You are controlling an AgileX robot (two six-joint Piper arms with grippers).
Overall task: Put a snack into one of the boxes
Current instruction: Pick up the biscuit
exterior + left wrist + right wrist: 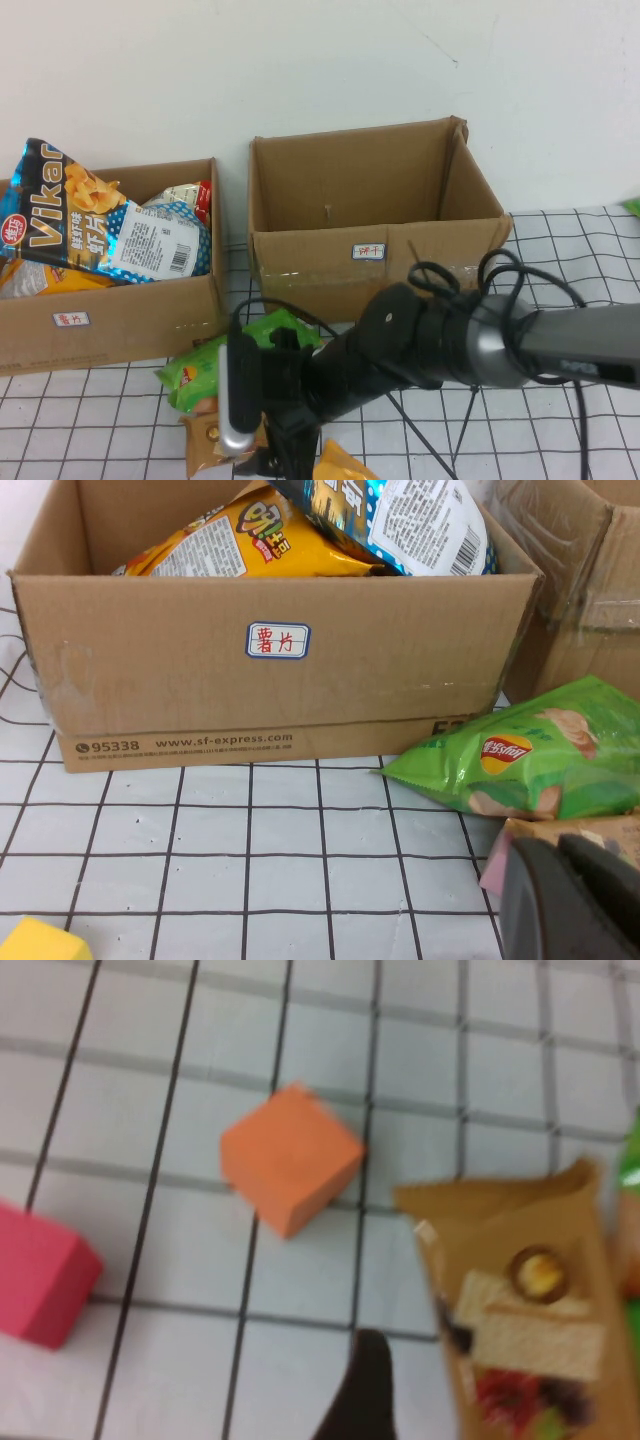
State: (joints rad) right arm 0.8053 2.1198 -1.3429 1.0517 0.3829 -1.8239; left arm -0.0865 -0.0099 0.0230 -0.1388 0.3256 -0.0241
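A brown snack pack (203,440) lies on the checked table in front of the left box (110,320), next to a green chip bag (235,355). My right gripper (252,435) reaches across low over the brown pack. In the right wrist view one dark finger (365,1390) stands beside the pack (520,1330), and the gripper (480,1405) is open with nothing held. The right box (370,265) is empty. My left gripper (575,905) is out of the high view. It sits low and shut near the brown pack (575,830) and green bag (530,760).
The left box (270,670) is labelled and holds several chip bags (95,225). An orange block (290,1155) and a pink block (40,1275) lie near the pack. A yellow block (40,942) lies near the left gripper. Cables trail from the right arm (500,340).
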